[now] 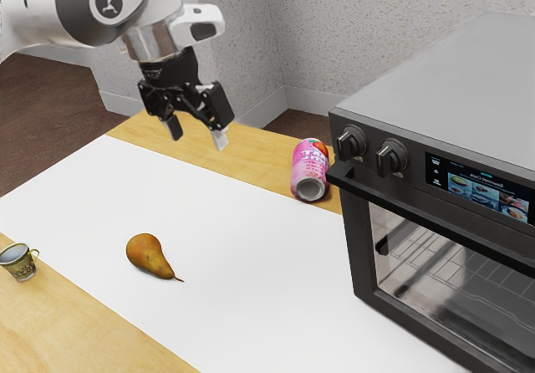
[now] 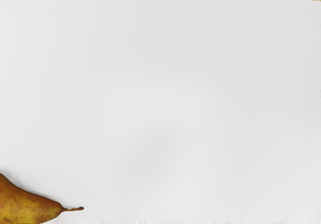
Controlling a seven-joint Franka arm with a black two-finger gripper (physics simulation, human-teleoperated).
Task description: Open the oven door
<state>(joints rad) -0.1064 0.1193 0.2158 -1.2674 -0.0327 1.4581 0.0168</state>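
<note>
On the pink can [image 1: 310, 166], which lay on its side, there were big pale letters; I could read "TA" at their beginning, but the rest was not certain. On the display [image 1: 477, 191] of the oven [image 1: 447, 97], there stood small white words above and among little pictures, too small to be read. The round badge [image 1: 116, 1] on the arm [image 1: 38, 13] carried a dark sign.

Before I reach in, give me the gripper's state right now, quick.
Gripper: open, fingers apart, holding nothing, raised and away from the oven door handle.
</note>
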